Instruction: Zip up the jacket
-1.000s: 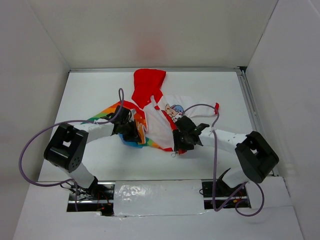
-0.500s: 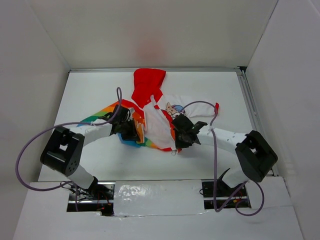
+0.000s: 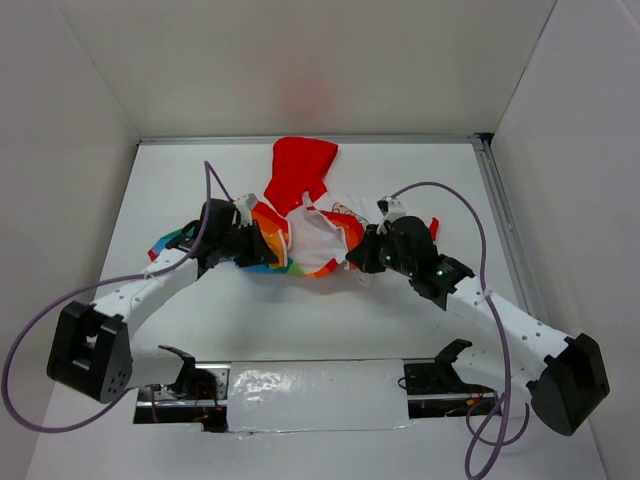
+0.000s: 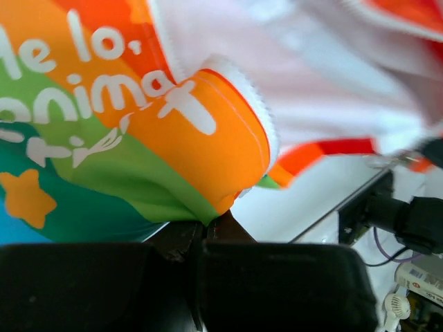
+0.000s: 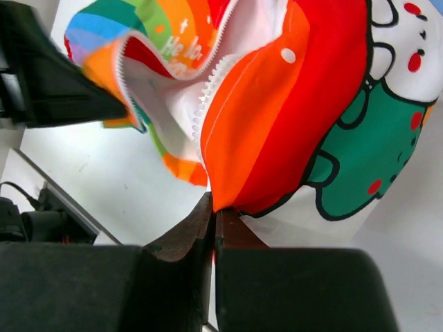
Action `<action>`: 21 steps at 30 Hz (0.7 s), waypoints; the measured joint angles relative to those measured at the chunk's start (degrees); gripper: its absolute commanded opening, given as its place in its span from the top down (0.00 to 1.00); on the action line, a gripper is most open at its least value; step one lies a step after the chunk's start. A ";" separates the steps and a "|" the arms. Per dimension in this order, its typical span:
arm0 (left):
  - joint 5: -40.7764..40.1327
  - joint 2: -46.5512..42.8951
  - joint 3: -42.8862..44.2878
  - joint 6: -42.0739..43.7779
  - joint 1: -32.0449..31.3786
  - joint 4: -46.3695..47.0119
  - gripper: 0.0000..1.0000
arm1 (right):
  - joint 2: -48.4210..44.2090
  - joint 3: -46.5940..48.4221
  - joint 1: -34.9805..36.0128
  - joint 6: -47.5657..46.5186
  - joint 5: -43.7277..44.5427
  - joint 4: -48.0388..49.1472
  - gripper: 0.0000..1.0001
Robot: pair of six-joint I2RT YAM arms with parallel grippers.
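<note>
At the middle of the desk [image 3: 300, 320], the jacket [image 3: 305, 225] is held unzipped between both arms. The left fingers [image 4: 181, 241] are clamped on its orange front edge, and the right fingers [image 5: 185, 234] are pinched together on the opposite red-orange edge.

The small rainbow-striped cloth jacket [image 3: 305, 235] is soft, matt fabric. Its white lining [image 5: 173, 100] looks smooth and dull, and the white printed lettering [image 4: 104, 97] lies flat on the weave. The white zipper teeth [image 5: 211, 86], plastic-looking, form a fine ridged edge. The jaws of the left gripper [image 4: 202, 238] and right gripper [image 5: 213, 225] are matt black and hard-looking. The white counter [image 3: 330, 315] is smooth with a slight sheen; the crinkled silvery tape strip [image 3: 300, 385] shines.
</note>
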 measured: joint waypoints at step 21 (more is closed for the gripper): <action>-4.85 -2.93 -0.13 -0.02 1.05 -2.34 1.00 | 10.49 -5.88 -1.53 2.29 1.42 -10.14 0.80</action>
